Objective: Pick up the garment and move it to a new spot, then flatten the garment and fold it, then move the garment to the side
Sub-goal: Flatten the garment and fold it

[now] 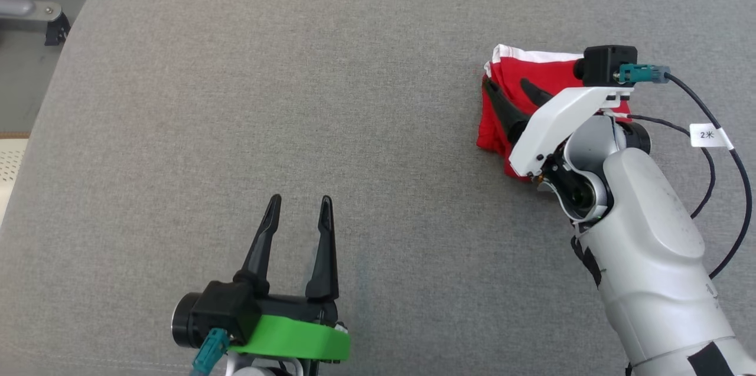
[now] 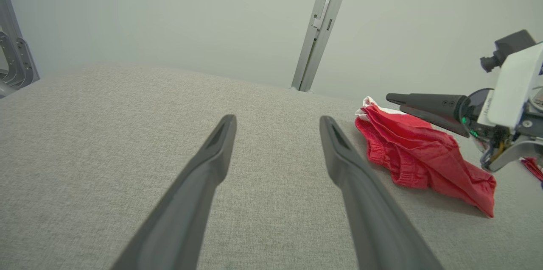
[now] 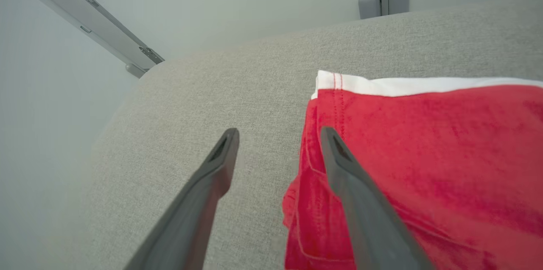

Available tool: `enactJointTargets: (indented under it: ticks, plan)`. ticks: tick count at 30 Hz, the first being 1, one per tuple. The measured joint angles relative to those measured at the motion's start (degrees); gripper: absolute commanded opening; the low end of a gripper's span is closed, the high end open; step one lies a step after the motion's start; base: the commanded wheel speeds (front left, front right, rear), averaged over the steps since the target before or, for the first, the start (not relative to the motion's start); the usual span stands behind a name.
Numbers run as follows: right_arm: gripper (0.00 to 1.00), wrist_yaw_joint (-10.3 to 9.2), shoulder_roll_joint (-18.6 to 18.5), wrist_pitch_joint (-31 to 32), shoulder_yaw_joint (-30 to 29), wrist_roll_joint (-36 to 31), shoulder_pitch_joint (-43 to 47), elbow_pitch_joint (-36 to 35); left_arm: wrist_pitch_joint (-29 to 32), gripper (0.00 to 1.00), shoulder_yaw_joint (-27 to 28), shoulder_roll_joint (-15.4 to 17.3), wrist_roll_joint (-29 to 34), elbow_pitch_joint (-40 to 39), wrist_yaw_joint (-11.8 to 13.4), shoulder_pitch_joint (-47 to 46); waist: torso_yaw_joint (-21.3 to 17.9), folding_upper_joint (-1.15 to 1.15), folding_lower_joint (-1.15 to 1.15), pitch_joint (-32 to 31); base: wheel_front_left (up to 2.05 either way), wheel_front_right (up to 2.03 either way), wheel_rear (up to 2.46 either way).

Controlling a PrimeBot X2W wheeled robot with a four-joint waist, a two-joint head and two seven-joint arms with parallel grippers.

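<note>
Left end effector (image 1: 300, 199) down front is wide open and empty, right end effector (image 1: 504, 81) is open too, gripping nothing, over the red garment (image 1: 555, 72) on the right of the worktop (image 1: 295, 98).

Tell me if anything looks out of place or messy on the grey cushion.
Nothing is spilled or damaged. The red garment lies folded on the right of the grey cushion, its layers a little rumpled and uneven. The right pincer stands open at its left edge, gripping nothing; the left pincer is open over bare cushion.
</note>
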Motion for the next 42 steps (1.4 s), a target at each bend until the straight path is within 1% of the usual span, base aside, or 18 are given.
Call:
enactJointTargets:
  ticks: [4,7,10,13,16,21,22,23,24,27,29,34,36,39,42]
  plan:
    - [1.0,0.0,0.1,-1.8,2.6,4.4,3.6,-4.6,0.0,1.0,1.1,0.0,0.1,0.3,0.0,0.3,-0.7,0.0,0.0,-1.2,0.0,0.0,0.0]
    - [1.0,0.0,0.0,-4.4,4.0,4.4,7.0,-9.4,0.0,1.0,2.2,0.0,0.6,0.4,0.1,1.1,-1.6,0.0,0.0,-2.2,0.0,0.0,0.0]
    - [1.0,0.01,-2.9,-8.7,4.4,0.2,10.7,-14.2,0.0,1.0,3.2,0.0,1.1,0.3,0.1,2.0,-2.7,0.0,0.0,-3.2,0.0,0.0,0.0]
    - [1.0,-0.01,-5.5,-13.3,2.8,-3.9,15.2,-17.5,0.0,1.0,4.0,0.0,1.7,0.3,0.0,2.5,-4.0,0.0,0.0,-4.4,0.0,0.0,0.0]
    - [1.0,0.02,-6.8,-17.2,1.3,-7.1,18.5,-19.1,0.0,1.0,4.7,0.0,2.1,0.1,-0.2,3.5,-5.0,0.0,0.0,-5.5,0.0,0.0,0.0]
    - [1.0,0.0,-9.1,-22.3,-2.3,-11.7,23.1,-18.9,0.0,1.0,6.2,0.0,3.2,-0.4,-0.3,5.7,-6.4,0.0,0.0,-7.5,0.0,0.0,0.0]
    - [0.73,0.0,-9.1,-22.6,-2.8,-11.7,23.5,-18.4,0.0,1.0,6.4,0.0,3.4,-0.6,-0.5,5.8,-6.5,0.0,0.0,-7.8,0.0,0.0,0.0]
    - [0.43,0.0,-9.1,-22.7,-3.2,-11.7,23.6,-17.9,0.0,1.0,6.5,0.0,3.5,-0.7,-0.6,5.9,-6.6,0.0,0.0,-8.0,0.0,0.0,0.0]
    - [0.0,0.01,-9.5,-22.8,-3.8,-11.9,23.7,-17.2,0.0,1.0,6.5,0.0,3.5,-0.9,-0.7,6.0,-6.6,0.0,0.0,-8.0,0.0,0.0,0.0]
    - [0.0,0.0,-10.4,-22.1,-5.3,-12.3,22.8,-14.0,0.0,1.0,6.4,0.0,3.5,-1.1,-1.0,6.0,-6.2,0.0,0.0,-7.6,0.0,0.0,0.0]
    - [0.0,0.0,-9.7,-20.8,-5.9,-11.1,20.7,-10.9,0.0,1.0,6.0,0.0,3.5,-1.3,-1.0,5.7,-5.8,0.0,0.0,-6.9,0.0,0.0,0.0]
    - [0.0,0.0,-9.8,-19.7,-4.7,-13.2,14.6,-2.1,0.0,1.0,4.3,0.0,2.8,-1.2,-0.6,4.2,-4.0,0.0,0.0,-4.6,0.0,0.0,0.0]
    - [0.0,0.01,-8.3,-19.3,-4.5,-11.8,12.3,2.2,0.0,1.0,3.7,0.0,2.4,-1.2,-0.5,3.9,-3.2,0.0,0.0,-3.7,0.0,0.0,0.0]
    - [0.0,0.05,-8.0,-20.0,-3.5,-12.2,9.4,8.4,0.0,1.0,2.8,0.0,2.3,-1.1,-0.1,3.0,-1.8,0.0,0.0,-2.3,0.0,0.0,0.0]
    - [0.0,0.02,-7.4,-21.8,-2.7,-11.7,7.2,12.7,0.0,1.0,2.5,0.0,2.1,-1.0,0.0,2.6,-0.5,0.0,0.0,-1.2,0.0,0.0,0.0]
